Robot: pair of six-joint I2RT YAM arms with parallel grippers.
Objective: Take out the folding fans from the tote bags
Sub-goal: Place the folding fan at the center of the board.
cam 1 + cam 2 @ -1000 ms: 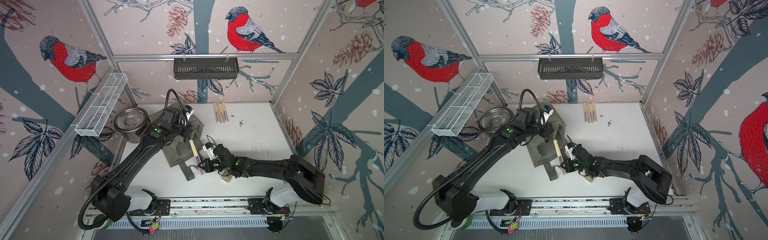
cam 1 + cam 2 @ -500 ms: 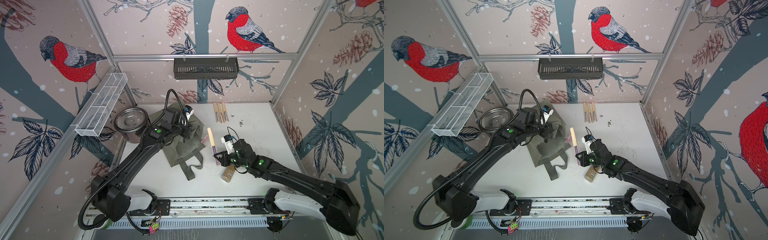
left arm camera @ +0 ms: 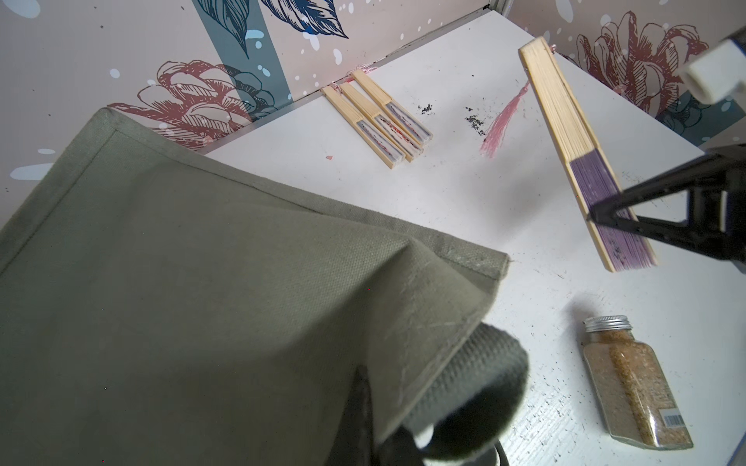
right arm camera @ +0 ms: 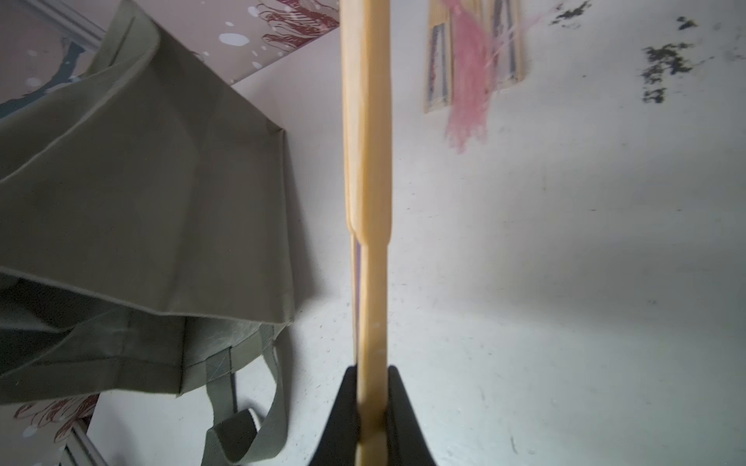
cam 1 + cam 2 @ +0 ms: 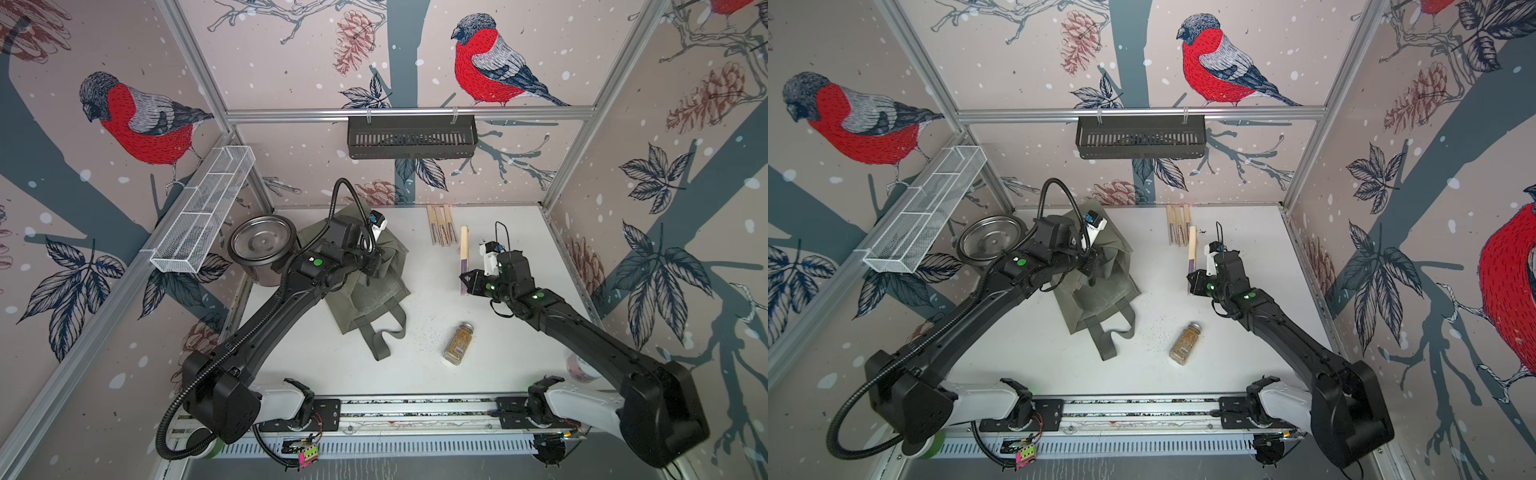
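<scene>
Nearest the front edge of the counter (image 5: 519,332), a glass spice jar (image 5: 458,344) lies on its side in open space, apart from everything else. Beyond it, toward the left side, the tote bag (image 5: 374,286) slumps with its strap handles trailing toward the front. Dark crumbs (image 3: 474,121) speckle the surface farther back. Three folding fans (image 5: 441,230) lie closed, side by side, against the far edge. A steel pot (image 5: 259,245) stands at the far left corner, just beside the bag. A white wire basket (image 5: 203,212) and a black basket (image 5: 411,137) hang on the walls behind.

The left tool (image 5: 376,266) is closed, pinching the bag's upper fabric. The right tool (image 5: 467,282) is clamped on the purple leaf end of a fourth fan (image 5: 464,253). Its bamboo end points at the far edge and a pink tassel (image 3: 502,121) dangles from it. This fan seems to hang clear of the counter, though the top views do not settle it. Nothing stands between it and the three lying fans.

A second ago the right tool held this fan at the bag's mouth, over the straps, and its arm covered the jar. Since then it has swung right and toward the far edge. The left tool's pinch on the bag is unchanged.
</scene>
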